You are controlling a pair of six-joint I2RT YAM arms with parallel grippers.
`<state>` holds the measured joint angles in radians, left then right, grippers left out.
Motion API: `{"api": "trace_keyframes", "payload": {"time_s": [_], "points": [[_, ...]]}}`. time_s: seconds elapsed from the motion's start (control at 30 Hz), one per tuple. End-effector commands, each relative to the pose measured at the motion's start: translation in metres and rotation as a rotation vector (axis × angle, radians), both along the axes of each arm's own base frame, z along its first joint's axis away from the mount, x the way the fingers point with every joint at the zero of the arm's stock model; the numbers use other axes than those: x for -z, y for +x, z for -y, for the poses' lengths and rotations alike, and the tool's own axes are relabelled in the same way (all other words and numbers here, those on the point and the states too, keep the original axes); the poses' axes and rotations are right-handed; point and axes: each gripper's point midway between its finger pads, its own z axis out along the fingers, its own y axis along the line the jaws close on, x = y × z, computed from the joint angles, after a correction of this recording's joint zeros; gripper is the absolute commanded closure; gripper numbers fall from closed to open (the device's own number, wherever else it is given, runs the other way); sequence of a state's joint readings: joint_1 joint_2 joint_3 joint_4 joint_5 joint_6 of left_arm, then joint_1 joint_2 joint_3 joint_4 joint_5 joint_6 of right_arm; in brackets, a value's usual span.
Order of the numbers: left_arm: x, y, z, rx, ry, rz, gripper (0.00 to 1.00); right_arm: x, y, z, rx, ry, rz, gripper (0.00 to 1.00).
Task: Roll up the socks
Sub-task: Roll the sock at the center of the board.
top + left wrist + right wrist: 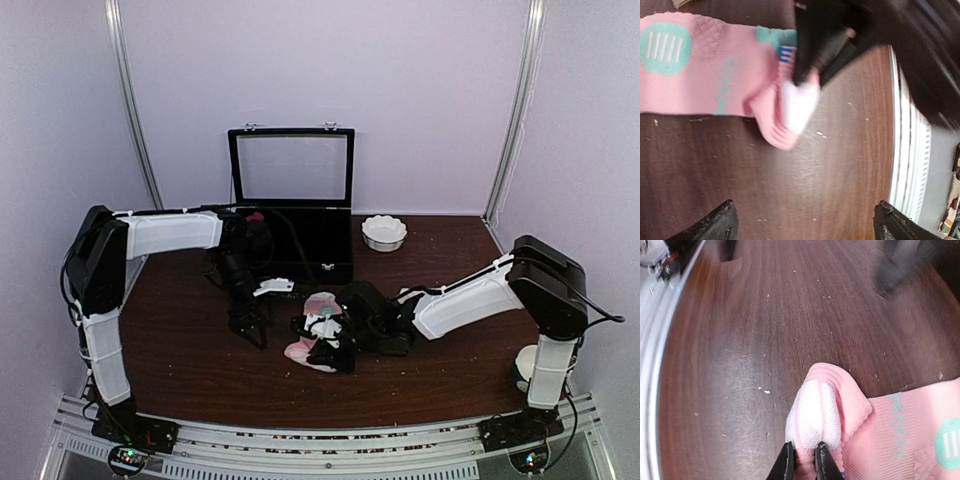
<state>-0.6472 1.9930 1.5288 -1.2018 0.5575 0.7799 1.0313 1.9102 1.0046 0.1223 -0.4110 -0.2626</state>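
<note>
Soft, even light; wrist views blur beyond the pink sock (pixel 890 440).

A pink fabric sock (pixel 297 350) lies bunched beneath the right gripper (pixel 322 345). Behind it stand an open black case (pixel 291 205) and a white scalloped bowl (pixel 384 232).

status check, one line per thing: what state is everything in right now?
left gripper: open, empty, over the table
right gripper: shut on pink sock, at its folded end
pink sock: flat on the table, one end folded over and pinched
cream sock: on the table by the right arm, not held
box: lid up, open
bowl: upright
</note>
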Motion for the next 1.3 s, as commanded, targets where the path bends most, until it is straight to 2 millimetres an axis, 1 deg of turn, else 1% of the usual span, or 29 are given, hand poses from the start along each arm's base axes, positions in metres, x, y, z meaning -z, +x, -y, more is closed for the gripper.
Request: {"api": "trace_keyframes", "payload": {"time_s": [0.0,0.1,0.2,0.27,0.37,0.43,0.53,0.63,0.77,0.8,0.93,1.07,1.2,1.23,1.27], "points": [[-0.005,-0.005,0.014,0.01,-0.115,0.079,0.09,0.035,-0.042,0.031,0.101,-0.047,-0.491,1.0],[-0.001,-0.013,0.022,0.027,-0.127,0.078,0.19,0.036,-0.042,0.025,0.14,-0.014,-0.639,1.0],[0.002,-0.021,0.033,0.069,-0.132,0.106,0.24,0.039,-0.035,0.026,0.206,0.015,-0.734,1.0],[0.005,-0.023,0.041,0.087,-0.135,0.134,0.26,0.044,-0.029,0.03,0.257,0.025,-0.788,1.0],[0.006,-0.027,0.057,0.122,-0.15,0.152,0.3,0.051,-0.023,0.039,0.322,0.039,-0.841,1.0],[0.012,-0.03,0.066,0.15,-0.141,0.157,0.33,0.06,-0.015,0.048,0.381,0.045,-0.865,1.0],[0.02,-0.033,0.079,0.192,-0.123,0.175,0.36,0.071,-0.011,0.057,0.428,0.028,-0.877,1.0],[0.027,-0.029,0.087,0.206,-0.11,0.189,0.44,0.078,-0.009,0.061,0.452,-0.002,-0.882,1.0],[0.041,-0.022,0.086,0.216,-0.07,0.206,0.58,0.075,-0.011,0.061,0.436,0.014,-0.888,1.0],[0.045,-0.022,0.084,0.219,-0.058,0.206,0.64,0.075,-0.011,0.062,0.435,0.018,-0.888,1.0],[0.057,-0.025,0.078,0.229,-0.019,0.175,0.8,0.075,-0.013,0.061,0.42,0.025,-0.897,1.0],[0.064,-0.028,0.072,0.241,0.011,0.152,0.87,0.076,-0.014,0.061,0.416,0.027,-0.904,1.0],[0.072,-0.03,0.067,0.249,0.042,0.136,0.92,0.067,-0.013,0.062,0.402,0.055,-0.881,1.0],[0.075,-0.031,0.066,0.249,0.053,0.124,0.94,0.063,-0.012,0.062,0.4,0.067,-0.862,0.98],[0.078,-0.032,0.065,0.249,0.064,0.11,0.95,0.058,-0.011,0.063,0.396,0.083,-0.839,0.93]]}}
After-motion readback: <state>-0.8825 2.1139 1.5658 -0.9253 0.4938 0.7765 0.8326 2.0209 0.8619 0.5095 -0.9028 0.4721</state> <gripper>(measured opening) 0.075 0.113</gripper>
